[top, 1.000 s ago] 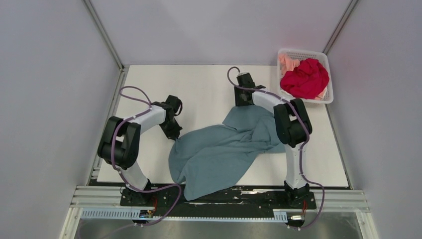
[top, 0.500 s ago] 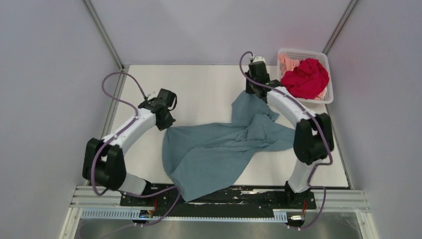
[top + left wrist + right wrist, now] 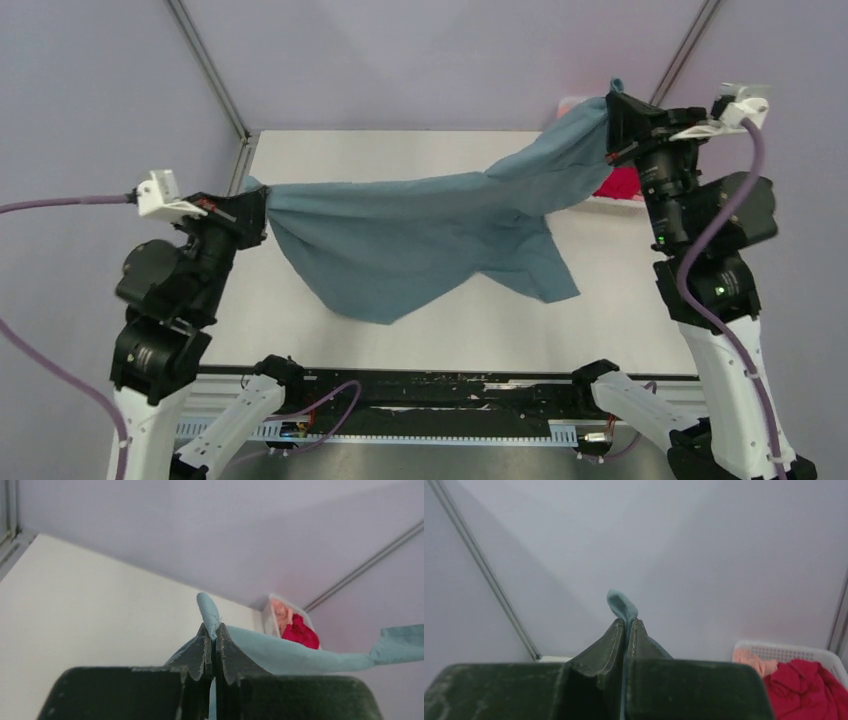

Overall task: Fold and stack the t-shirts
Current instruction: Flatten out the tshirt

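The left gripper (image 3: 214, 630) is fully closed on a fold of the teal-blue t-shirt (image 3: 280, 652). A short tip of cloth protrudes above the fingertips. From the grasp, the cloth runs as a taut band to the right edge of the view, above the worktop (image 3: 90, 610). Beyond the band, a white basket (image 3: 267, 616) contains the red t-shirt (image 3: 300, 633) and the peach-pink t-shirt (image 3: 281, 611).
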Robot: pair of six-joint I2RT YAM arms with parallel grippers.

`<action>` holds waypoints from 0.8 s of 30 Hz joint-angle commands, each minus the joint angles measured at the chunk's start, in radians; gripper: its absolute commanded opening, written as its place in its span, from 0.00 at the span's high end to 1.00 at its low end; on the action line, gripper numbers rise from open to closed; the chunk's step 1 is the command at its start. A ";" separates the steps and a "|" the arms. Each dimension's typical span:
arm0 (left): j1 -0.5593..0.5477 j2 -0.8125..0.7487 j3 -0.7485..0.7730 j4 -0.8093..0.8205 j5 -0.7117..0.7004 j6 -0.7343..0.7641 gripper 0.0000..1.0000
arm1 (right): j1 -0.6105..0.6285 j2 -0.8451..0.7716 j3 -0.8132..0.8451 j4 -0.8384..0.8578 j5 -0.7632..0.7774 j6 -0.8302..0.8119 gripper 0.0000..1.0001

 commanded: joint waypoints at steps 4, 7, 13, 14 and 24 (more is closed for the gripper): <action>-0.007 -0.023 0.252 0.014 0.215 0.149 1.00 | -0.003 -0.039 0.291 -0.106 -0.171 -0.023 1.00; -0.006 -0.012 0.357 0.007 0.280 0.166 1.00 | -0.002 -0.035 0.420 -0.130 -0.230 -0.030 1.00; -0.006 0.062 0.632 -0.050 0.384 0.197 1.00 | -0.003 0.029 0.658 -0.146 -0.258 -0.056 1.00; -0.007 0.081 0.673 -0.062 0.385 0.201 1.00 | -0.003 0.044 0.683 -0.143 -0.249 -0.066 1.00; -0.006 0.212 0.642 -0.054 0.099 0.261 1.00 | -0.002 0.227 0.651 -0.001 -0.057 -0.210 1.00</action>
